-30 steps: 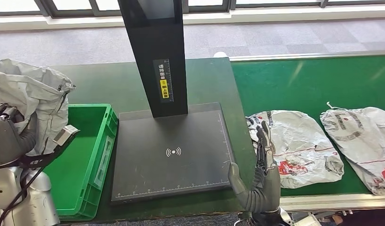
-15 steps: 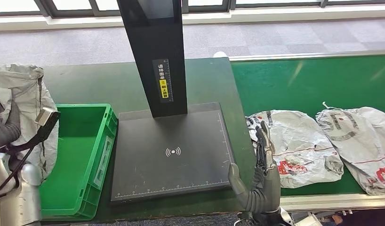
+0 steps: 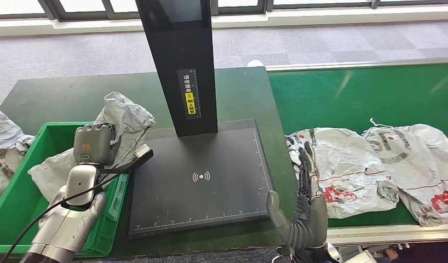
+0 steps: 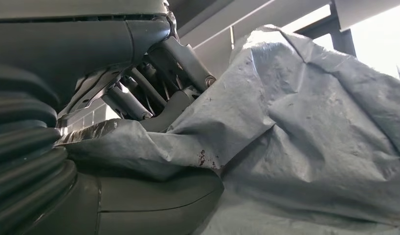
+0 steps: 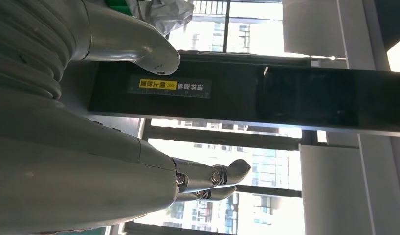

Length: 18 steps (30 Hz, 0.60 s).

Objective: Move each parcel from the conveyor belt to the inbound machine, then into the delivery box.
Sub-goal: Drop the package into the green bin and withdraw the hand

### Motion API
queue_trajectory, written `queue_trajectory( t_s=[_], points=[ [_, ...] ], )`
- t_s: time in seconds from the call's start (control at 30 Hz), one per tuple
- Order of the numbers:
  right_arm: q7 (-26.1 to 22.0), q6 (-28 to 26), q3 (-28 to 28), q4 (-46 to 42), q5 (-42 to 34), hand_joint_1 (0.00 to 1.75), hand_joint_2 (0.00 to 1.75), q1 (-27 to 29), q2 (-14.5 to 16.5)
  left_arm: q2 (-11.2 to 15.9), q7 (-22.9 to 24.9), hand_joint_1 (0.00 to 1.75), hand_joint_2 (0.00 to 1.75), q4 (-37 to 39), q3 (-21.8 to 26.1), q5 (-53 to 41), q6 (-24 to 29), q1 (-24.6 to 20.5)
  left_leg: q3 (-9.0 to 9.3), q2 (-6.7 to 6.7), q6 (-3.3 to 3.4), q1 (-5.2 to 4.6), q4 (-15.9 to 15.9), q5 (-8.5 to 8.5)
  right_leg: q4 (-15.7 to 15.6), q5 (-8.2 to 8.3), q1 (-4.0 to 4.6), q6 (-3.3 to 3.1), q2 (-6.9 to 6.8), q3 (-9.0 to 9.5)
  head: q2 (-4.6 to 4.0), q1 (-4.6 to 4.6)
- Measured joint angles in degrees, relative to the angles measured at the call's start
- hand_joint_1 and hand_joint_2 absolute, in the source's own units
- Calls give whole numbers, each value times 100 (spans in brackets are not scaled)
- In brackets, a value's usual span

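Note:
My left hand (image 3: 93,143) grips a crumpled grey parcel (image 3: 122,116) above the right rim of the green delivery box (image 3: 13,205), close to the black inbound machine's plate (image 3: 200,178). In the left wrist view the grey parcel (image 4: 310,147) is bunched against the fingers (image 4: 154,93). Two more grey parcels lie on the green conveyor belt (image 3: 364,98): a nearer parcel (image 3: 348,164) and a farther parcel (image 3: 419,164). My right hand (image 3: 304,208) stands upright, holding nothing, fingers apart, between the plate and the nearer parcel. The right wrist view shows this hand (image 5: 139,161).
The machine's black pillar (image 3: 183,66) rises from the back of the plate, with a yellow label. Another grey parcel (image 3: 3,148) lies at the far left by the box's left rim. The dark green table (image 3: 63,98) extends behind the box.
My left arm has swung from the far left toward the machine, carrying its parcel over the box's right rim. The belt parcels have drifted slightly left. My right hand has stayed put.

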Motion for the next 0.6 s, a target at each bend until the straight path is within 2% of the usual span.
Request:
queue_trajectory(
  t_s=[0.13,0.17,0.27,0.3,0.47,0.6],
  points=[
    [0,19,0,-4,3,0,175,-1,0,-32,62,175,175,241,-129,0,14,-81,0,-2,0,0,-1,0,0,-1,1,0,-3,1,0,0],
    [0,34,0,-4,5,0,175,-3,0,-53,96,131,175,344,-160,0,38,-106,0,-3,0,0,-1,0,1,-1,1,0,-4,1,0,0],
    [0,66,0,-4,17,0,175,-10,0,-147,161,0,44,694,-192,0,266,-145,0,-2,0,0,-1,0,1,-2,1,0,-3,2,0,0],
    [0,64,0,-4,27,0,175,-11,0,-178,160,0,0,782,-186,0,383,-152,0,-2,0,0,-1,0,1,-1,1,0,-3,3,0,0],
    [0,6,0,-4,85,0,175,-10,0,-310,28,0,0,885,79,0,889,-120,0,-5,0,0,-1,0,1,-2,0,0,-6,7,0,0],
    [0,-80,0,-3,150,0,175,-7,0,-457,-195,0,0,542,541,0,1366,134,-2,-3,0,0,-1,0,2,-2,1,0,-4,4,0,0]
  ],
)
